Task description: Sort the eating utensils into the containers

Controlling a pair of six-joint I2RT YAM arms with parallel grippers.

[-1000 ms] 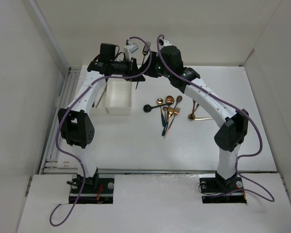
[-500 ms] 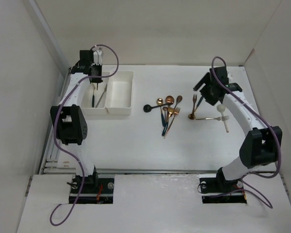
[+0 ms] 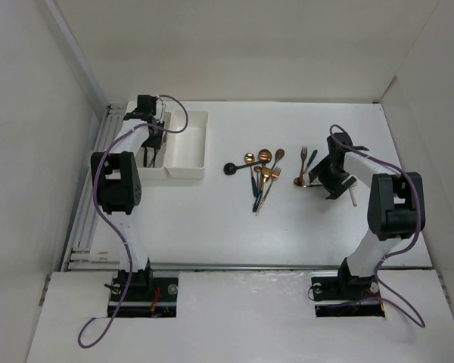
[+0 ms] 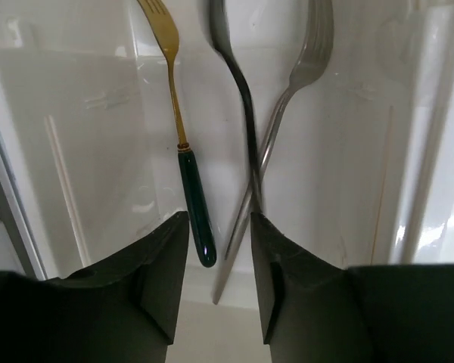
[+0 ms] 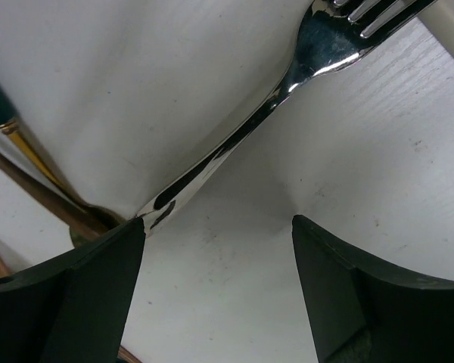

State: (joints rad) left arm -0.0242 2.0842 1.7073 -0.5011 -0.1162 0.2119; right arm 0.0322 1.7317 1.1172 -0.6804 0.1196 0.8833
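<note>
You have a white table (image 3: 212, 219) with the joined white trays (image 3: 188, 151) at its far left; everything below is placed from those trays.

The left gripper (image 3: 153, 140) hangs over the left tray (image 4: 98, 151), the outer one of the pair. Its fingers (image 4: 166, 280) stand a narrow way apart and clamp nothing. Three utensils lie lengthwise on that tray's floor under it:
- a gold fork with a dark green handle (image 4: 183, 144)
- a black utensil (image 4: 242, 98) beside it; you cannot tell its head
- a grey-silver fork (image 4: 287, 98), whose handle crosses the black one

The right tray (image 3: 189, 128) beside it shows only bare floor.

Well to the right of the trays, the right gripper (image 3: 334, 178) sits low over the table with its jaws spread wide and holding nothing. A polished silver fork (image 5: 287, 83) lies flat between its fingers (image 5: 98, 287), the handle end just beside one fingertip.

Between the trays and that gripper lies a loose cluster of utensils (image 3: 261, 175) in copper-gold and dark teal. A black spoon (image 3: 231, 168) is on the side of the cluster nearest the trays. Farther from the trays, just beside the right gripper, you have a small fork (image 3: 304, 155) and a copper spoon (image 3: 299, 180).
</note>
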